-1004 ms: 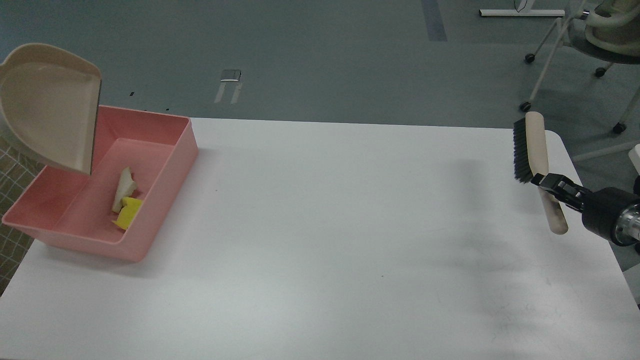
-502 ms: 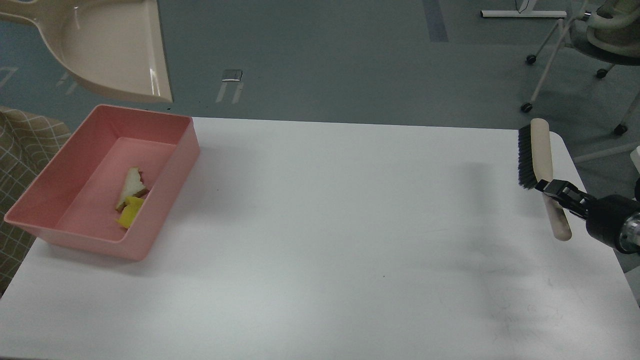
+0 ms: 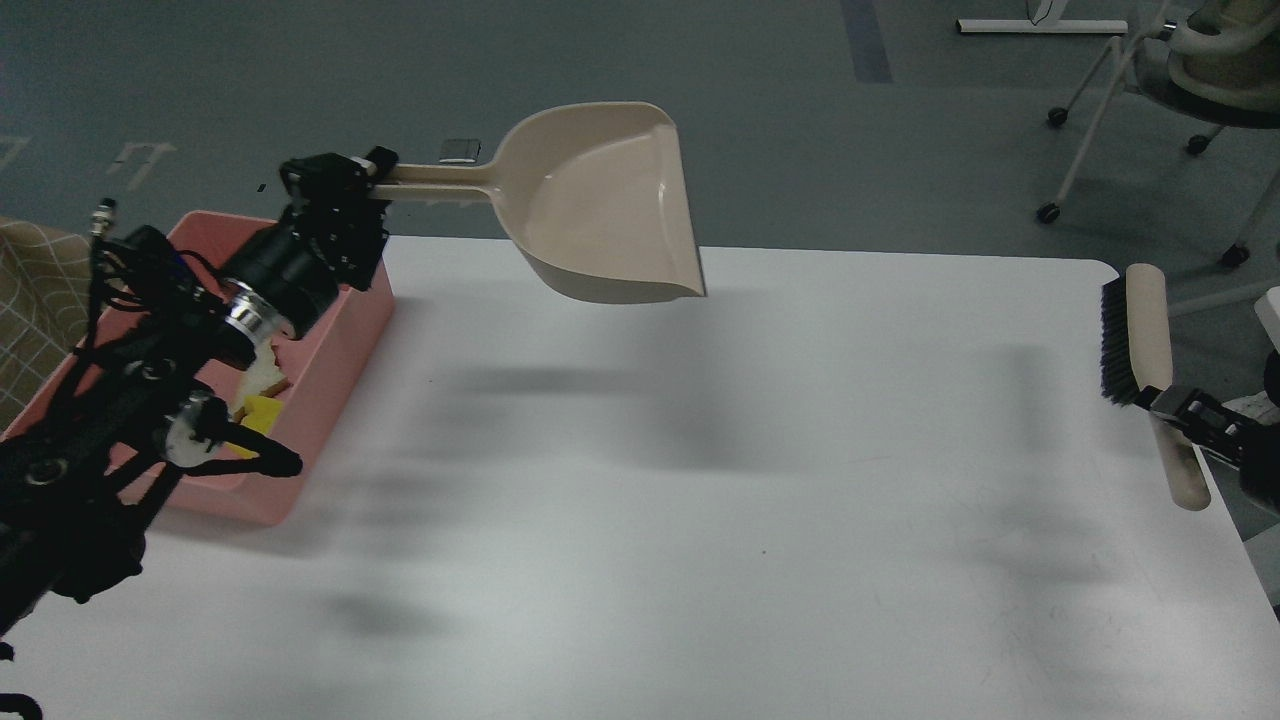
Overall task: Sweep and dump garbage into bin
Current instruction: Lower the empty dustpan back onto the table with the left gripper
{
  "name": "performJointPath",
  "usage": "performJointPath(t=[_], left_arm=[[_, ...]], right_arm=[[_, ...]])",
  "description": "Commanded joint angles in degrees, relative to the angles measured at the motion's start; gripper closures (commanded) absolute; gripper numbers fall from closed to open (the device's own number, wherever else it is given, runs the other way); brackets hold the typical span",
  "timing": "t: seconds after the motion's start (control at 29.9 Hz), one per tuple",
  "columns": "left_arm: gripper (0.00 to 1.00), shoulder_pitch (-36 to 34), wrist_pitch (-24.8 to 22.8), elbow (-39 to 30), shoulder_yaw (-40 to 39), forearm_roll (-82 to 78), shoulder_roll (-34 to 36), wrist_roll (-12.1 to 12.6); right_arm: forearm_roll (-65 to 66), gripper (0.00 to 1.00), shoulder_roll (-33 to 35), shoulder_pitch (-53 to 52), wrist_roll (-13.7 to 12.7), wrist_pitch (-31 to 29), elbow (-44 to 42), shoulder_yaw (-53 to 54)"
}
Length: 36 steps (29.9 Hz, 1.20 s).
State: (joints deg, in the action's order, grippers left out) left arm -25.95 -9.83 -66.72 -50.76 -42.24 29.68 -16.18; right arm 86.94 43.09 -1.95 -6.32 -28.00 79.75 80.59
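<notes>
Garbage (image 3: 262,400) lay in bin (image 3: 345,320) | left gripper (image 3: 340,185) clenched dustpan (image 3: 600,205) handle — best lowered level, slowly | right gripper (image 3: 1185,415) grasped brush (image 3: 1140,335) — steady.

A beige dustpan (image 3: 610,205) hangs above the white tabletop (image 3: 700,500); a black-bristled brush (image 3: 1140,350) sits at its right edge. A wheeled chair (image 3: 1190,70) stands beyond.

Dustpan (image 3: 610,215) aloft, garbage (image 3: 262,398) in bin (image 3: 345,325)
</notes>
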Motion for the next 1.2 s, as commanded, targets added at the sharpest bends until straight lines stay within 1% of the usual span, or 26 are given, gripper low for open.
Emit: performJointPath(t=[0.0,0.03,0.1,0.2,0.3,0.47,0.7,0.84,0.87,0.94,0.97,1.0,1.07,1.17], left_arm=[[0.89,-0.8,2.7,0.8,4.5,-4.5,-8.1,-0.1],[0.89,-0.3,3.0,1.4,4.7,-6.3,-11.1,0.1],[0.89,0.1,3.1,2.7,5.2,-8.8,-14.3,0.1],[0.89,0.4,3.7,4.7,6.9,-10.0,-16.5,-0.1],[0.89,1.1,6.0,6.1,8.6,-10.1,-16.5,-0.6],[0.89,2.6,6.4,6.3,8.7,-10.1,-15.5,-0.7],[0.89,7.0,8.5,6.1,8.6,-10.5,-14.0,-0.8],[0.89,8.1,8.8,5.7,8.5,-10.5,-13.5,-1.2],[0.88,8.1,9.3,5.6,8.4,-10.4,-13.3,-1.2],[0.76,8.1,10.1,5.3,8.4,-10.4,-13.2,-1.2],[0.64,8.1,10.2,5.3,8.4,-10.4,-13.2,-1.2],[0.61,8.1,10.2,5.3,8.4,-10.4,-13.2,-1.2],[0.58,8.0,10.2,5.3,8.4,-10.4,-13.2,-1.2],[0.58,8.0,10.2,5.2,8.4,-10.4,-13.2,-1.2]], right_arm=[[0.1,0.81,2.0,0.3,0.1,0.0,0.0,-0.1],[0.2,0.81,2.3,0.6,0.0,0.0,0.0,-0.2],[0.2,0.81,2.5,2.3,0.1,0.0,0.1,-0.3],[0.3,0.81,4.0,3.0,0.1,0.0,0.5,-1.0],[0.3,0.81,5.8,3.2,0.1,0.0,0.8,-2.7],[0.4,0.82,7.7,3.0,0.1,0.0,0.8,-5.1],[0.3,0.82,7.9,2.7,0.1,0.0,4.6,-8.3],[0.4,0.82,7.7,2.3,0.1,0.0,4.7,-9.3],[0.4,0.82,7.6,2.2,0.1,0.0,4.7,-9.7],[0.4,0.82,7.5,2.0,0.1,0.0,4.8,-10.4],[0.4,0.82,7.4,2.0,0.1,0.0,4.7,-10.8],[0.4,0.82,7.4,2.0,0.1,0.0,4.7,-10.9],[0.4,0.82,7.4,1.8,0.1,0.0,4.8,-11.2],[0.4,0.82,7.3,1.8,0.1,0.0,4.9,-11.7]])
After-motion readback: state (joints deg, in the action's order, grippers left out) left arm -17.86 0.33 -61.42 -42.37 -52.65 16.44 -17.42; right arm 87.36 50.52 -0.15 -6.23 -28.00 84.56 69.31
